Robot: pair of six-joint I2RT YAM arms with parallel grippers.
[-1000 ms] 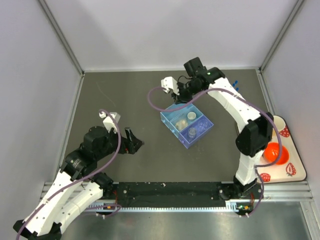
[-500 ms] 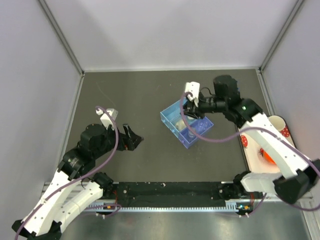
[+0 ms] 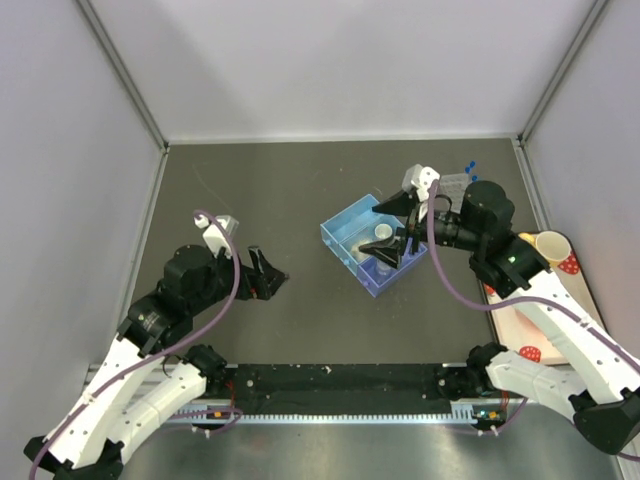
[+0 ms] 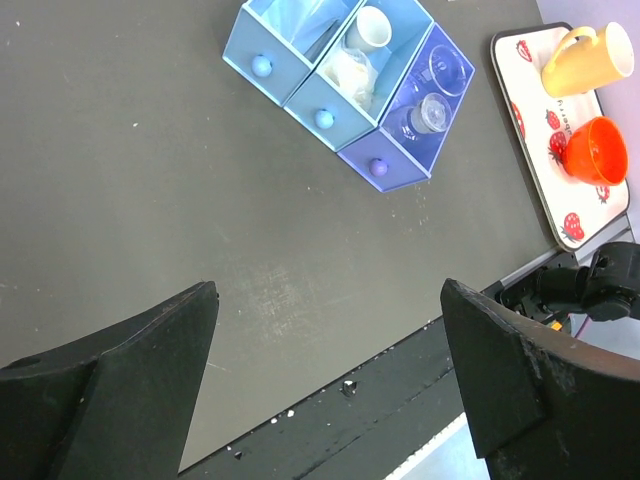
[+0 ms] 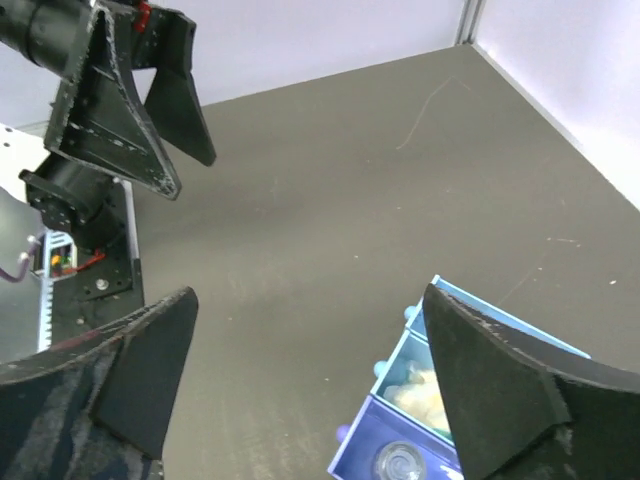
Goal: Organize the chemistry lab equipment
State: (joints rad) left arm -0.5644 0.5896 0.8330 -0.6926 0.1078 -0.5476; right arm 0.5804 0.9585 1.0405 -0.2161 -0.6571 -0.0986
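- Blue plastic: a three-bin organiser [image 3: 352,232] sits mid-table, with tiny beakers [image 4: 430,110] in its violet end bin and a small white cup [image 4: 370,28] in the middle bin.
- Change: my right gripper [image 3: 386,234], nearly pinched at the organiser's far edge a second ago, now hangs over the bins with jaws spread and empty. I judge an item just delivered.
- My left gripper [image 3: 266,279]: fingers wide apart, holding nothing, well left of the organiser, barely moved.
- Outstanding: clear tube rack [image 3: 452,181] with blue-capped test tubes [image 3: 470,167], far right.
- Writing: none legible; the tray [image 4: 535,100] bears strawberries and small lettering.
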